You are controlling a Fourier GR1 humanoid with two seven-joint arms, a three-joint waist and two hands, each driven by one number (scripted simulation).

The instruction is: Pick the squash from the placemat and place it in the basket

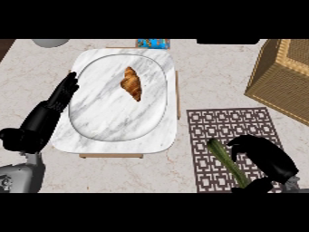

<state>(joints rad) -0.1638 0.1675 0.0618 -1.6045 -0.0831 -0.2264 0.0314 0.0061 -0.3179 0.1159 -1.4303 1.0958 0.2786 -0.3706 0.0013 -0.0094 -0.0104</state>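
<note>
A long green squash [225, 161] lies on the patterned brown placemat [227, 124] at the lower right, its near end hidden under my right hand. My right hand [267, 161] is curled over the squash's right side, fingers arched above it and thumb low near its hidden end. The wicker basket [296, 79] stands at the far right, beyond the placemat. My left hand [53, 106] rests open, fingers straight, at the left edge of the marble tray.
A marble tray [100, 140] holds a marble plate [110, 113] with a croissant [132, 83] on it, left of the placemat. A grey object [50, 42] and a blue item [152, 43] sit at the counter's far edge.
</note>
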